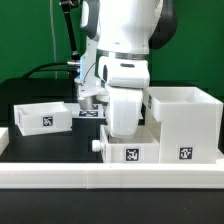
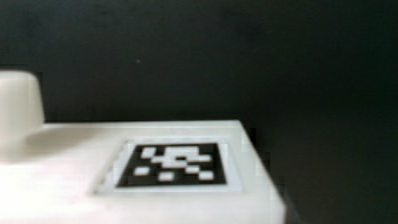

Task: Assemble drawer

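The large hollow white case (image 1: 185, 125) stands at the exterior view's right with a tag on its front. One small tray (image 1: 40, 116) sits at the left. The second tray (image 1: 126, 152), with a tag and a round knob (image 1: 98, 146), lies in front next to the case. The wrist view shows it close up: white surface (image 2: 71, 170), tag (image 2: 175, 165), knob (image 2: 15, 100). The arm's wrist (image 1: 124, 112) hangs directly over this tray. The fingers are hidden behind the arm and show in neither view, so I cannot tell whether they are open or shut.
A long low white rail (image 1: 110, 180) runs along the front edge of the black table. The marker board (image 1: 90, 114) lies behind the arm. Cables run down behind the arm at the back left.
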`<state>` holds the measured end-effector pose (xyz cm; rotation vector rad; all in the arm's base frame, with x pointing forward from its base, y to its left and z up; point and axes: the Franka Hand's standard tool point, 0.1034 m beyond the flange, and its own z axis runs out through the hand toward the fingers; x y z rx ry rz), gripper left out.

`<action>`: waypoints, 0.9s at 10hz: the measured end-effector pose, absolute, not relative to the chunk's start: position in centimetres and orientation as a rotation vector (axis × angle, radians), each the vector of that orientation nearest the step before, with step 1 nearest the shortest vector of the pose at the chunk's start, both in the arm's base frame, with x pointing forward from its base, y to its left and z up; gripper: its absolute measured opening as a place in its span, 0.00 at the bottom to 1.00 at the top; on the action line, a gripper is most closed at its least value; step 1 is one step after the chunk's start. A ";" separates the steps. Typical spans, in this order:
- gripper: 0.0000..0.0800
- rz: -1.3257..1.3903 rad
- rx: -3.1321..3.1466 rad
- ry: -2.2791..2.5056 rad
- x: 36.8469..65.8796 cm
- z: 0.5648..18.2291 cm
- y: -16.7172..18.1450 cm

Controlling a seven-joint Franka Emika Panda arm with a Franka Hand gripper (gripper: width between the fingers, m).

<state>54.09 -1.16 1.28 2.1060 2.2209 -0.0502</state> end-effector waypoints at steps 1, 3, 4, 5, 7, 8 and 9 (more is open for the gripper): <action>0.05 -0.051 2.107 2.221 54.1 1.2 -1.1; 0.05 -0.051 2.119 2.211 54.0 1.2 -1.0; 0.05 -0.050 2.157 2.177 53.8 1.1 -0.5; 0.05 -0.054 2.187 2.150 53.8 1.0 -0.2; 0.05 -0.059 2.201 2.138 53.7 1.0 -0.2; 0.05 -0.059 2.202 2.137 53.7 1.0 -0.2; 0.05 -0.060 2.202 2.137 53.7 1.0 -0.3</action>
